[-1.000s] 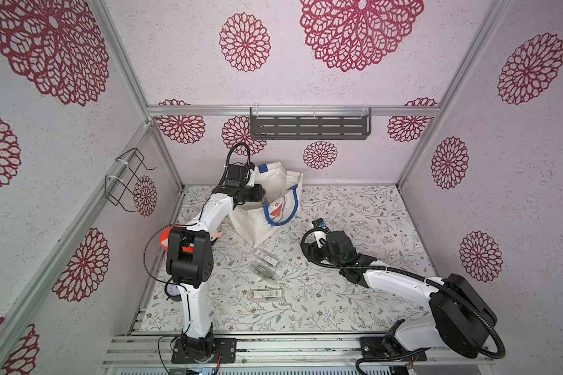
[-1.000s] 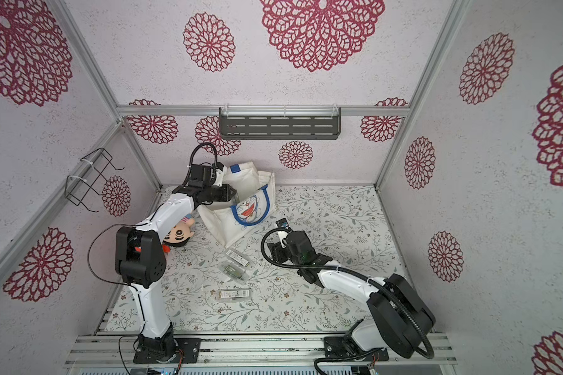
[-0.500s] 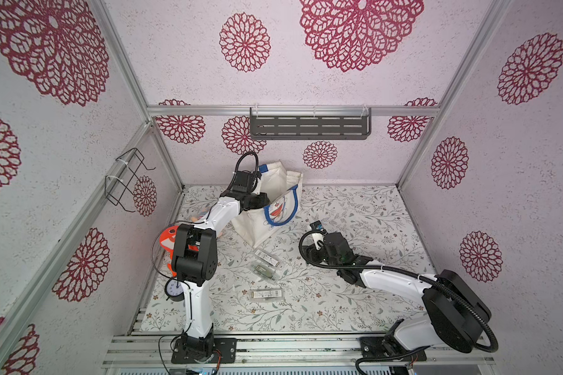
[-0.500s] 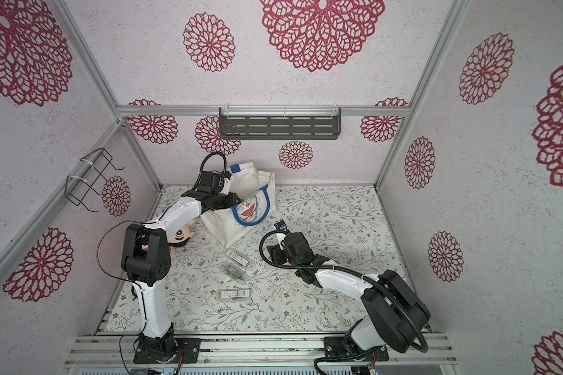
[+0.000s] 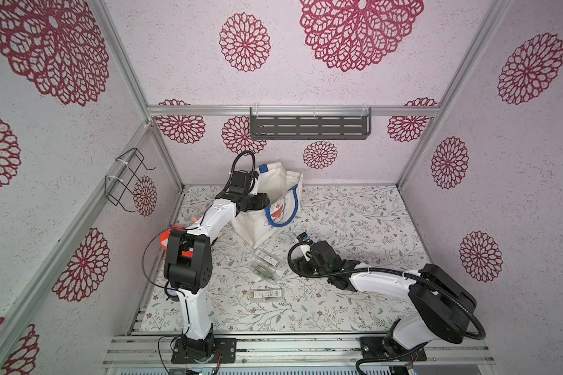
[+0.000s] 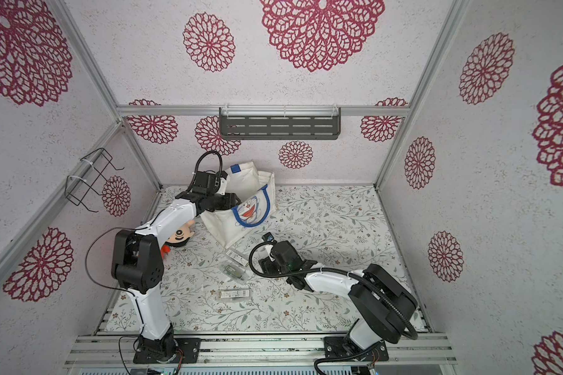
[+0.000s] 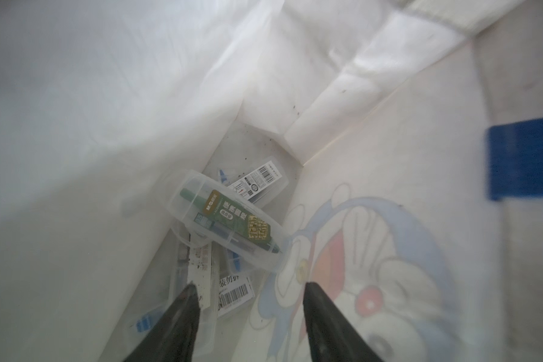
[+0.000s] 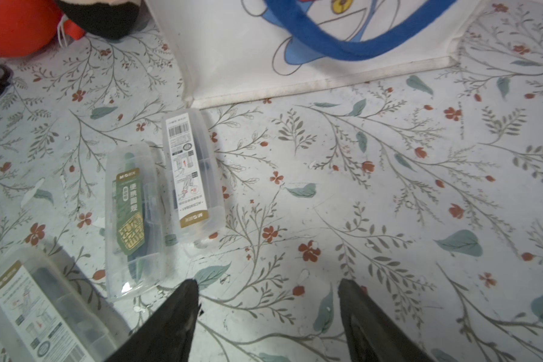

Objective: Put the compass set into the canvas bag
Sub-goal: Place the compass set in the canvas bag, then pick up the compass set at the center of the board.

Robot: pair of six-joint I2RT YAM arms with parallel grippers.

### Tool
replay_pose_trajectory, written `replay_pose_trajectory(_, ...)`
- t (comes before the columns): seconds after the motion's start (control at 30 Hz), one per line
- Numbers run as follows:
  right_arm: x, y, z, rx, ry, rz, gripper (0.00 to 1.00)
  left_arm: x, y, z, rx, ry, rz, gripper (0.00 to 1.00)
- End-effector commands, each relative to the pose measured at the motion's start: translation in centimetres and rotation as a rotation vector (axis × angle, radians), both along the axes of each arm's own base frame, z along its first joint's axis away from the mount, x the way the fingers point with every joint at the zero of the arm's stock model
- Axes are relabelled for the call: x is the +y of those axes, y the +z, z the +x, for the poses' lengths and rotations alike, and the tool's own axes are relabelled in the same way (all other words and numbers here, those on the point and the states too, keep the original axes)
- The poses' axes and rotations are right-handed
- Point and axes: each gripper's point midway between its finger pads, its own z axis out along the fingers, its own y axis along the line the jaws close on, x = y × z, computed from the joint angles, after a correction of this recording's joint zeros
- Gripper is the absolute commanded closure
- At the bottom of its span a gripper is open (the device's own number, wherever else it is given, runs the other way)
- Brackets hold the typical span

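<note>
Compass set cases (image 7: 229, 225) heaped on floor of canvas bag (image 5: 254, 227). Left gripper (image 7: 250, 285) pointed into bag mouth, half parted, empty, presumably for dropping. Right gripper (image 8: 267, 282) likewise parted, empty, low beside three more cases (image 5: 265, 272) on floral tabletop (image 5: 355, 227), presumably next.

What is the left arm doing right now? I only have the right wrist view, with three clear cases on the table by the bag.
Observer: The left gripper is open and empty, pointing down into the canvas bag.
Operator: Is a compass set in there?
Observer: Yes, a green-labelled clear case lies at the bottom, apart from the gripper.
Operator: Is it alone?
Observer: No, other clear cases lie partly under it, with barcode labels showing.
</note>
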Motion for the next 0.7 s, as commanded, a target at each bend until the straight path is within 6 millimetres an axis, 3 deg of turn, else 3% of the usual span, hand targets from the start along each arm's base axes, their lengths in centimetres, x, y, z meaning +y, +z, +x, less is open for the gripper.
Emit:
replay_pose_trajectory(0.0,1.7,0.6,-0.1,0.009,0.021,0.018,0.26,-0.2,4.8,-1.6,-0.091,-0.016,-0.033,0.37)
replay_pose_trajectory(0.2,3.5,0.2,0.9,-0.004,0.074,-0.021,0.26,0.5,7.2,-4.0,-0.132,-0.002,-0.064,0.34)
replay_pose_trajectory(0.67,7.4,-2.2,2.1,0.060,0.184,-0.090,0.26,2.9,8.6,-9.8,-0.155,0.060,-0.080,0.31)
